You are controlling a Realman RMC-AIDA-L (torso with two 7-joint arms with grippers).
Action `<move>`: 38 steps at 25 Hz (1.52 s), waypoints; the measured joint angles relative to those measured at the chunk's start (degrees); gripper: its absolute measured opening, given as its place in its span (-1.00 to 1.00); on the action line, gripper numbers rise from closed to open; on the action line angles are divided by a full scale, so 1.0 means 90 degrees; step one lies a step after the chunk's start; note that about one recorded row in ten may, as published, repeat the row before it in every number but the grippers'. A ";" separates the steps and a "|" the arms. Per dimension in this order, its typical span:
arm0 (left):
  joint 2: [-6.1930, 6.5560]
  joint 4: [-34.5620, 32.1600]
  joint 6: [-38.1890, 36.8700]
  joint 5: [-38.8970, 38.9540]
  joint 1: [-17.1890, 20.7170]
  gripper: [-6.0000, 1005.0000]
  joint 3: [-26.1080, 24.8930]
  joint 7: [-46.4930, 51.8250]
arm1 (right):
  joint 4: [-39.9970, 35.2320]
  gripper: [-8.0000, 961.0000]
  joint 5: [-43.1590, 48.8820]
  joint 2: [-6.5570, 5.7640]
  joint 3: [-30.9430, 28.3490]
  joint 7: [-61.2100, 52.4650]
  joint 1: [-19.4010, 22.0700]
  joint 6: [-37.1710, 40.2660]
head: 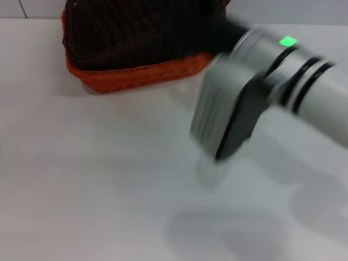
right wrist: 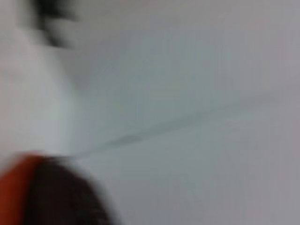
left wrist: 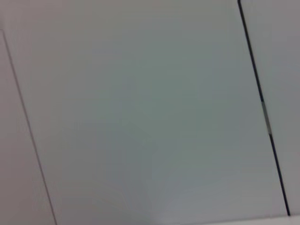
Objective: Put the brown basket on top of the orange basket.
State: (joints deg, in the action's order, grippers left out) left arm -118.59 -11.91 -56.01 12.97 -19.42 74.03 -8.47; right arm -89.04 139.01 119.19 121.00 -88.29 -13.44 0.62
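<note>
Right arm (head: 261, 92) near brown basket (head: 136, 30) atop orange basket (head: 141, 76).

Plain pale grey-white surface (left wrist: 140, 117) fills left wrist view. Thin dark line (left wrist: 262, 108) runs slanted down one side; fainter seam (left wrist: 28, 126) slants down opposite side. No gripper fingers, no baskets visible here.

A white desk (head: 109, 179) fills the head view, plain and smooth; soft grey shadows (head: 239, 228) lie on its near right part; behind its far edge runs a pale wall (head: 38, 8); the left wrist view shows pale panels parted by a dark seam (left wrist: 262, 108).
</note>
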 joint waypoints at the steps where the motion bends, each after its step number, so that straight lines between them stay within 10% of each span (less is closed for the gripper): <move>1: -0.0003 -0.0004 -0.0101 0.0001 0.0032 0.42 -0.0011 0.0040 | 0.0000 0.59 0.0000 0.0000 0.0000 0.0000 0.0000 0.0000; 14: 0.0021 -0.0070 -0.0945 0.0011 0.0404 0.42 -0.0125 0.0722 | 0.1450 0.59 -0.0617 -0.0034 -0.0637 -0.5836 0.1398 -0.4850; 20: 0.0040 -0.0081 -0.1100 0.0015 0.0529 0.42 -0.0389 0.0883 | 0.3814 0.59 -0.0568 -0.0023 -0.0695 -0.8159 0.0596 -0.6807; 28: 0.0042 -0.0083 -0.1223 0.0015 0.0670 0.42 -0.0518 0.1089 | 0.6156 0.59 -0.0569 0.0019 -0.0625 -0.8619 -0.0974 -0.7385; 38: 0.0027 -0.0041 -0.1295 -0.0012 0.0709 0.42 -0.0487 0.1045 | 0.6408 0.59 -0.0566 0.0030 -0.0486 -0.8655 -0.0957 -0.7649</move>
State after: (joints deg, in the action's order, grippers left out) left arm -118.35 -12.28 -67.66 12.86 -13.04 69.65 0.94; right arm -31.37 133.91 119.46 116.63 -166.19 -22.06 -68.22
